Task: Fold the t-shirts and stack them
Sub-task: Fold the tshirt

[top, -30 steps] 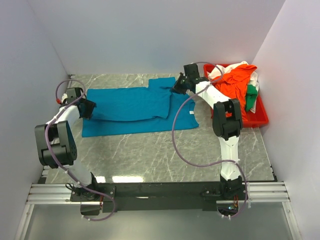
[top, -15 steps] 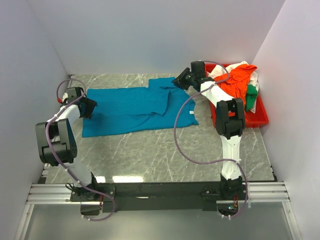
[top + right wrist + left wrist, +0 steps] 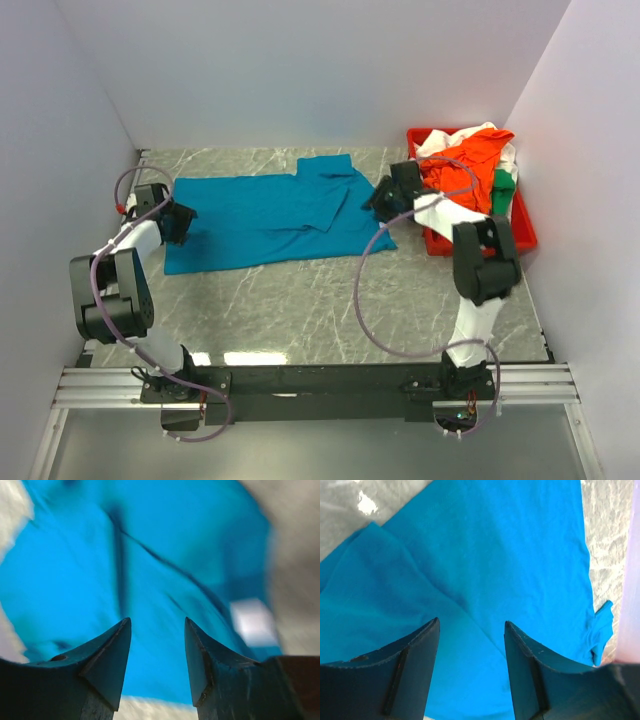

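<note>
The marble tabletop (image 3: 330,310) carries the teal t-shirt (image 3: 250,215) spread along its far half, with part of it doubled inward. The near half is bare, which leaves room to fold toward. In the far right corner, the red tray (image 3: 515,240) holds the other t-shirts (image 3: 470,160) in a heap. Folding looks to be midway. The left gripper (image 3: 178,222) at the shirt's left edge and the right gripper (image 3: 384,199) at its right edge both stand with jaws apart, gripping nothing. Each likely needs a fresh pinch on an edge next.

On table (image 3: 300,300), spread t-shirt (image 3: 260,215) left of tray (image 3: 520,238); heaped t-shirts (image 3: 470,155) in tray.
</note>
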`<state>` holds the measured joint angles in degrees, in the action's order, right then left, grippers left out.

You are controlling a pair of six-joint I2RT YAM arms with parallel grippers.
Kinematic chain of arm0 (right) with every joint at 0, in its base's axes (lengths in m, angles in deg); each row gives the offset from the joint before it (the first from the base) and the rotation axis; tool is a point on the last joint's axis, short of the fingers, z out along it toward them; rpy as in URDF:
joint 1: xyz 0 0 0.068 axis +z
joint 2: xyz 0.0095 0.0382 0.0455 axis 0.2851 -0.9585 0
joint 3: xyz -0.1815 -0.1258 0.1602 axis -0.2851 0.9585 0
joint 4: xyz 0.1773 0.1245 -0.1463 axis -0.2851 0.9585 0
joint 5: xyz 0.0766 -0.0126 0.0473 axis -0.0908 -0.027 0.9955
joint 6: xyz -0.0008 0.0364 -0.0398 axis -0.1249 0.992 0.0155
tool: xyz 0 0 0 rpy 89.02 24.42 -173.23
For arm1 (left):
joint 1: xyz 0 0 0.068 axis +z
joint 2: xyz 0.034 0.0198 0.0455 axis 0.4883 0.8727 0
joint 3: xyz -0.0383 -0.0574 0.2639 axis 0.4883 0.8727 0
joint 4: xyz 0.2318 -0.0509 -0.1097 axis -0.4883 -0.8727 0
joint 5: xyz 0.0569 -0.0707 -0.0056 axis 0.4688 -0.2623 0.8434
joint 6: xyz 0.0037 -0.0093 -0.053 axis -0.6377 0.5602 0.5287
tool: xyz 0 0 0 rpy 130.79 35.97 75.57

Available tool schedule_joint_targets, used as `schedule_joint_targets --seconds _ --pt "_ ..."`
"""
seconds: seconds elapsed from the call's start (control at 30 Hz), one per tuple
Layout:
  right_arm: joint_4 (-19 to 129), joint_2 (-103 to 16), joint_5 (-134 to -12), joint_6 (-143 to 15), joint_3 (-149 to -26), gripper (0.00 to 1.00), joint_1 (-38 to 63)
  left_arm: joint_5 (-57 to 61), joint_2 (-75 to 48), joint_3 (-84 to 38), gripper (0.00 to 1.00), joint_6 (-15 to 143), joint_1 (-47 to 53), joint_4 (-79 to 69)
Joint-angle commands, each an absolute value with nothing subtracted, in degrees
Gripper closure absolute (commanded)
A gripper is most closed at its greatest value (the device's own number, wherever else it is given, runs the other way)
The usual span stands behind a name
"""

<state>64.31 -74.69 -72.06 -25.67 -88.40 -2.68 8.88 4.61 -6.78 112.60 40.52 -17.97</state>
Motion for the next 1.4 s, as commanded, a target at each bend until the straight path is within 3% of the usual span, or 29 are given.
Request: schedule_joint_targets --seconds 0.0,0.23,0.9,1.0,1.13,1.37 --pt "63.2 -62.9 -80.5 -30.7 -80.9 0.46 -2.2 8.5 0.3 -4.9 0.4 113.8 39.8 -15.0" --pt "69.6 -56.9 -87.7 -36.0 -75.4 0.48 -2.3 13.2 -4.7 -0.8 0.41 114.1 38.8 -15.7" --pt "71.3 -63.0 -86.6 -39.3 -72.9 0.51 -0.9 19.3 -9.7 6.3 0.46 115.9 38.8 -18.6" --pt "70.8 -62.0 -86.5 -39.2 -71.6 0.6 -0.9 19.7 -9.1 6.7 0.46 116.1 38.8 -18.6" --pt "71.7 -59.9 -87.9 -38.8 -70.3 0.88 -0.8 21.3 -7.7 6.2 0.47 116.6 38.8 -20.1" --pt "73.6 -54.5 -91.3 -38.8 -66.9 0.96 -1.2 24.8 -5.3 5.2 0.5 117.4 38.9 -23.5"
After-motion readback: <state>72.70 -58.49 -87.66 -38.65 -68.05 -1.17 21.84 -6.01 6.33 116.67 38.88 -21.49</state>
